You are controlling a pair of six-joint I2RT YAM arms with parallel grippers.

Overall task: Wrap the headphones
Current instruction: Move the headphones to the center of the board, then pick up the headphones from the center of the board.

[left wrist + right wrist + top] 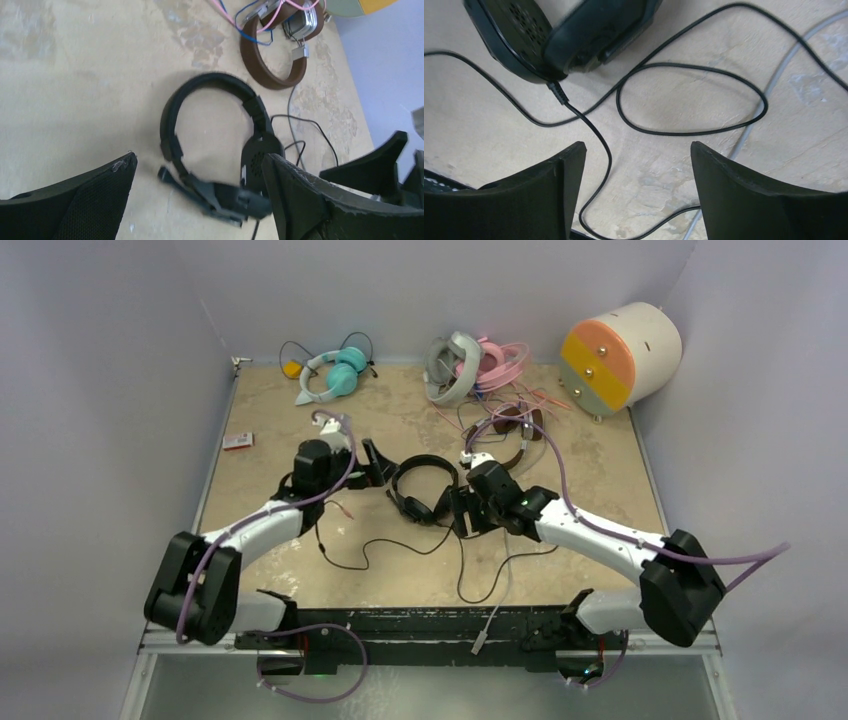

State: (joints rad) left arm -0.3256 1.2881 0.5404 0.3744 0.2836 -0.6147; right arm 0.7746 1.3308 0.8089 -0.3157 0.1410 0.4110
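Black headphones (422, 490) lie flat in the middle of the table, and their thin black cable (400, 548) trails toward the near edge. My left gripper (375, 465) stands open just left of the headband. In the left wrist view the band (210, 85) and a blurred ear cup lie between and beyond the left gripper's (198, 157) spread fingers. Just right of the headphones, my right gripper (462, 512) is open. In the right wrist view one ear cup (524, 40) is at the top. The cable (594, 130) runs loose between the open right gripper's (638, 146) fingers.
Teal-and-white headphones (335, 372), a grey-white pair (452, 368) and a pink pair (500, 362) lie at the back. A brown-and-silver pair (518, 430) lies behind my right gripper. A cream cylinder (620, 355) sits at the back right. A small red-and-white item (237, 441) lies at the left edge.
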